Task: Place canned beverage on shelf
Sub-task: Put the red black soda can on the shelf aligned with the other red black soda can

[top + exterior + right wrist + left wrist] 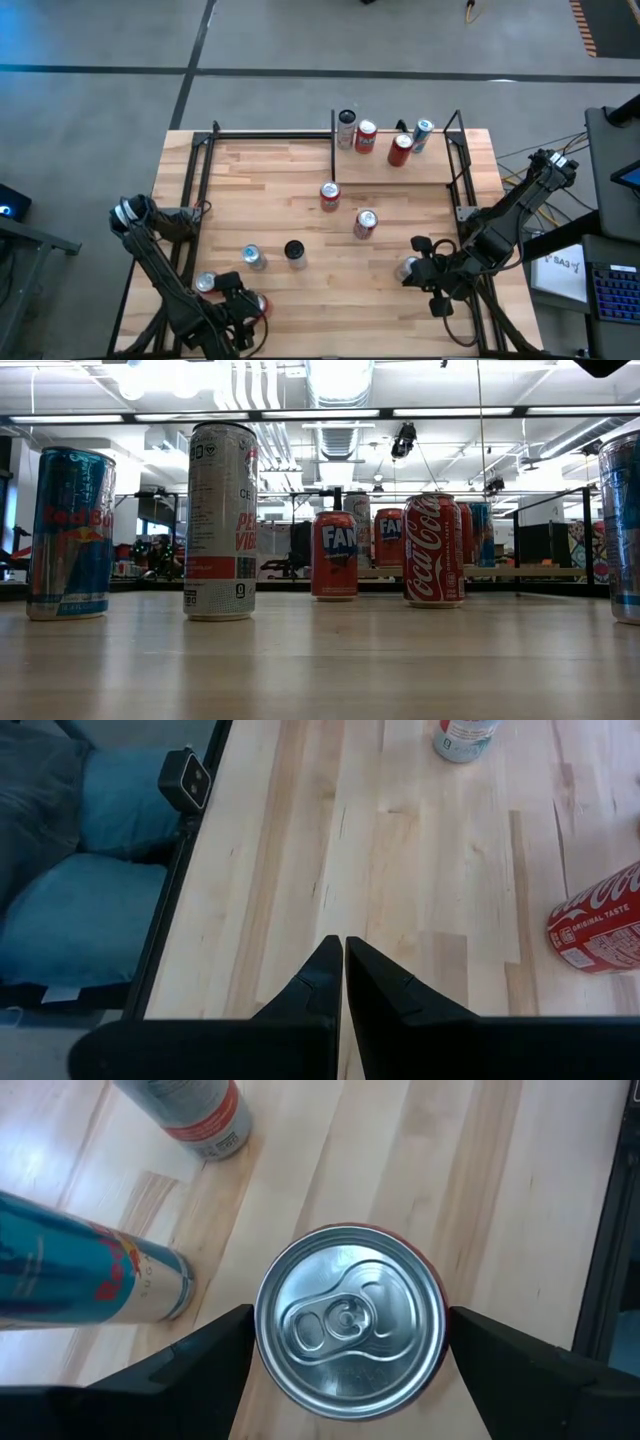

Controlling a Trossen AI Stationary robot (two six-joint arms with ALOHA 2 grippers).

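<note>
While the right gripper [343,952] waits with fingers pressed together over bare tabletop [280,190] at the right side, the left gripper [350,1342] sits at the near left corner, fingers spread to either side of a red can [349,1318], touching its rim. Whether they grip it, I cannot tell. Shelf [440,165] at far right carries four cans. Blue can [80,1265] stands just beside.

In the low view a can [625,525] is cut off at the right edge, the shelf [520,572] cans' labels are partly hidden behind nearer ones, and the high view crops the left gripper [240,325] at the bottom.
</note>
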